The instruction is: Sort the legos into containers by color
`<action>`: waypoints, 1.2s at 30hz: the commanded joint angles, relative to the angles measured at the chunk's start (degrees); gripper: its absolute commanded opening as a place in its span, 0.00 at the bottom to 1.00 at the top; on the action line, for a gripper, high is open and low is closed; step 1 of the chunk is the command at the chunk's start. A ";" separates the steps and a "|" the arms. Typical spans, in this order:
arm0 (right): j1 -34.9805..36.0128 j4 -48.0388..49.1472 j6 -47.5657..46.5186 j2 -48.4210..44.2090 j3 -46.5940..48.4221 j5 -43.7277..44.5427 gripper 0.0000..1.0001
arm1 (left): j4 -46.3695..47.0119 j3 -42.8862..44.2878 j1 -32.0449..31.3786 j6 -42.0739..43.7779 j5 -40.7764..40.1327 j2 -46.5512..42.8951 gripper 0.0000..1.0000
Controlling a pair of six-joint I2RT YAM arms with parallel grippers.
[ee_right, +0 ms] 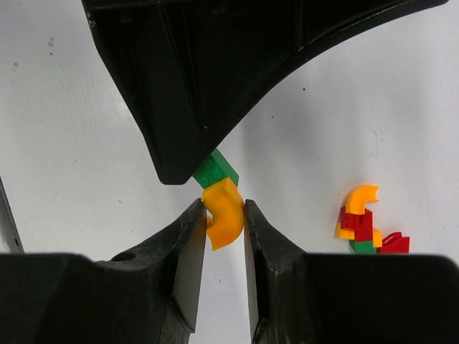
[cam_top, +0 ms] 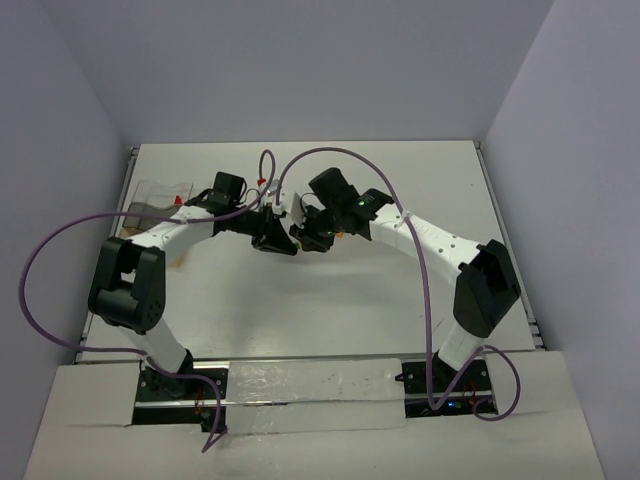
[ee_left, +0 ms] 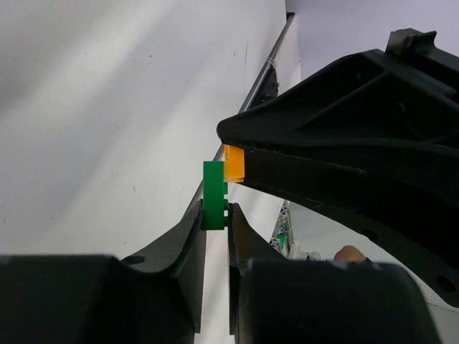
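My left gripper [ee_left: 215, 216] is shut on a green brick [ee_left: 214, 193], held edge-on at its fingertips. My right gripper [ee_right: 224, 213] is shut on a curved orange-yellow piece [ee_right: 226, 215]. The orange piece [ee_left: 234, 163] touches the green brick [ee_right: 215, 170], and the two look joined. Both grippers meet tip to tip above the table's middle, the left [cam_top: 281, 243] beside the right [cam_top: 306, 238]. A clump of red, orange-yellow and green legos [ee_right: 366, 228] lies on the white table to the right of my right fingers. The clear containers [cam_top: 160, 193] sit at the far left of the table.
The left gripper's body [ee_right: 215, 72] fills the top of the right wrist view. The right gripper's body [ee_left: 344, 143] fills the right of the left wrist view. A small red piece [cam_top: 262, 183] lies behind the grippers. A metal rail [ee_left: 269, 64] runs along the table's edge.
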 commanded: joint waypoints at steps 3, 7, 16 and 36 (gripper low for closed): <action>0.77 0.16 -0.28 -1.10 3.14 0.34 0.05 | 0.98 -0.93 -0.17 1.68 -0.02 -0.02 0.00; 0.72 0.31 0.20 -2.29 3.92 0.21 0.04 | 1.84 -4.05 1.25 1.50 -2.09 -1.92 0.00; 0.72 0.22 1.40 -3.41 5.37 -0.43 0.02 | -1.29 -4.49 6.75 3.41 -17.13 -7.00 0.00; 0.72 5.50 7.63 -1.99 6.33 -0.33 0.01 | -17.92 8.99 37.95 24.56 -38.99 -10.91 0.00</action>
